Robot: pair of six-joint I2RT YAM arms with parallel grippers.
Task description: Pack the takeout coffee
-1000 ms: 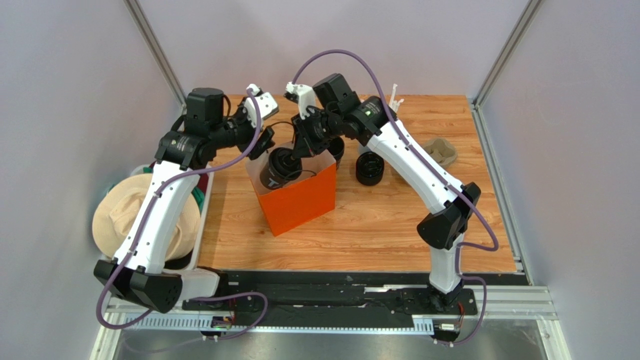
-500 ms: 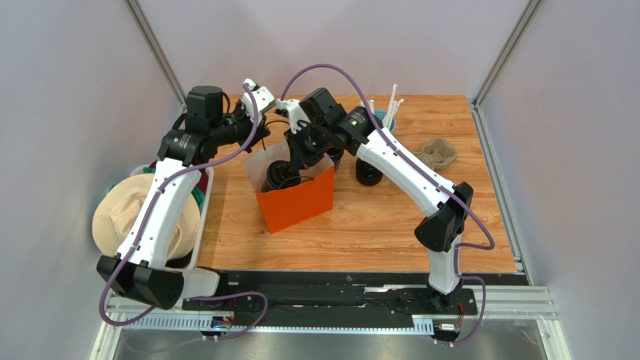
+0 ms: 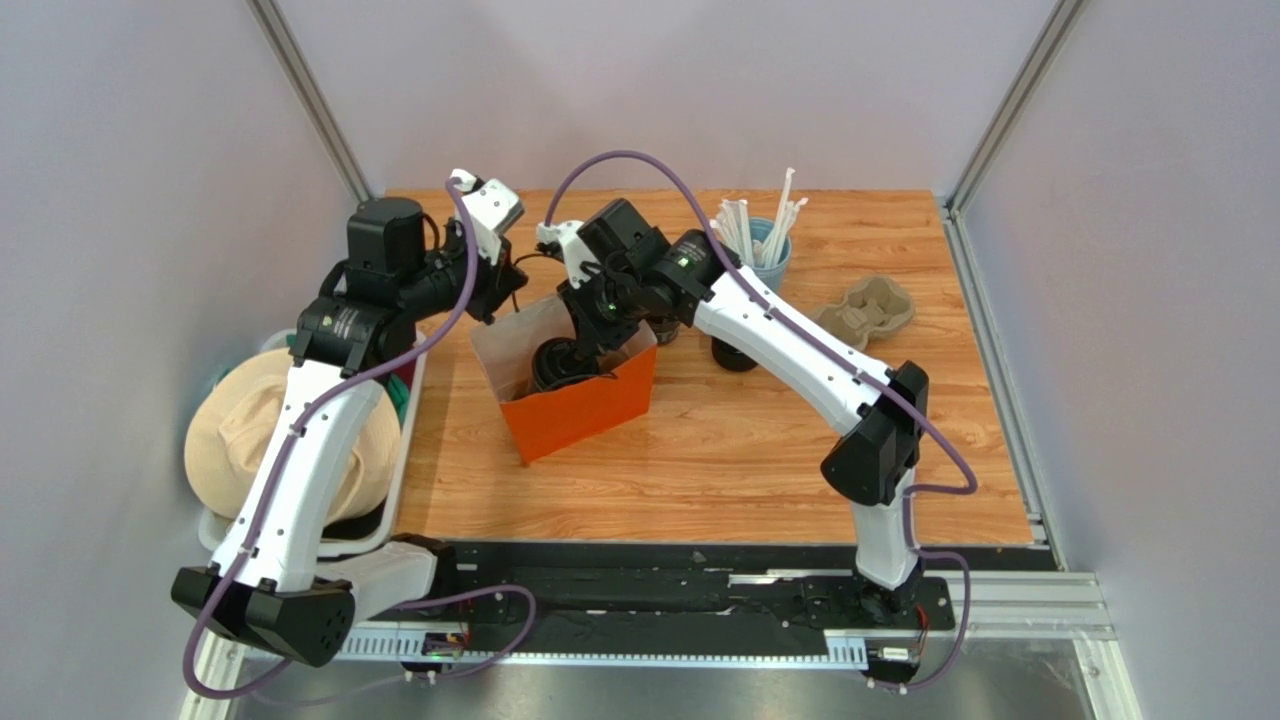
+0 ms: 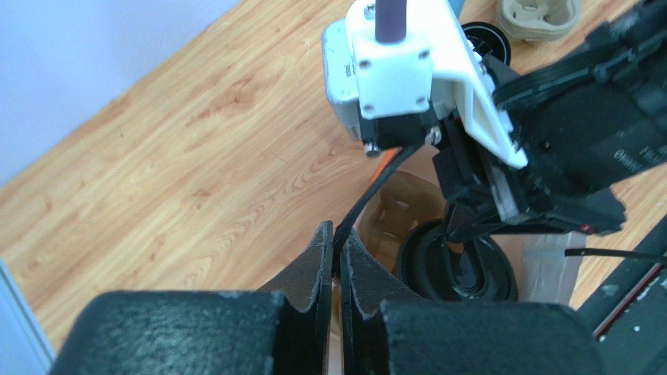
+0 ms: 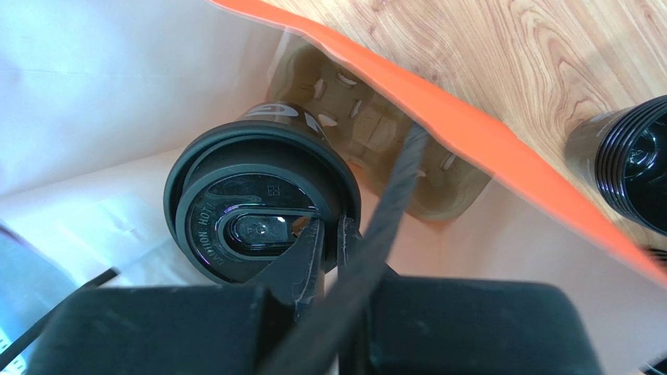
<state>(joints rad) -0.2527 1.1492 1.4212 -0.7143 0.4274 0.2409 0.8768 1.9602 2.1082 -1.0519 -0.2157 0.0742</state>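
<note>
The takeout coffee (image 5: 258,211), a dark cup with a black lid, stands inside the orange paper bag (image 3: 586,408) at the table's middle. My right gripper (image 5: 329,234) reaches down into the bag, shut on the rim of the cup's lid. From above, the cup (image 3: 556,365) shows just below the right gripper (image 3: 589,338). My left gripper (image 4: 337,234) is shut on the bag's thin black handle (image 4: 374,183) at the bag's back left rim (image 3: 508,293). A brown cardboard insert (image 5: 368,125) lies on the bag's floor beside the cup.
A second black cup (image 3: 732,354) stands right of the bag. A pale blue cup of white straws (image 3: 759,240) is at the back, a moulded cardboard cup tray (image 3: 869,312) to its right. A white bin with a tan hat (image 3: 286,428) sits off the table's left edge.
My right gripper has lowered the cup down into the bag. My left gripper closed on the bag's handle and drew back left; the bag shifted slightly left.
</note>
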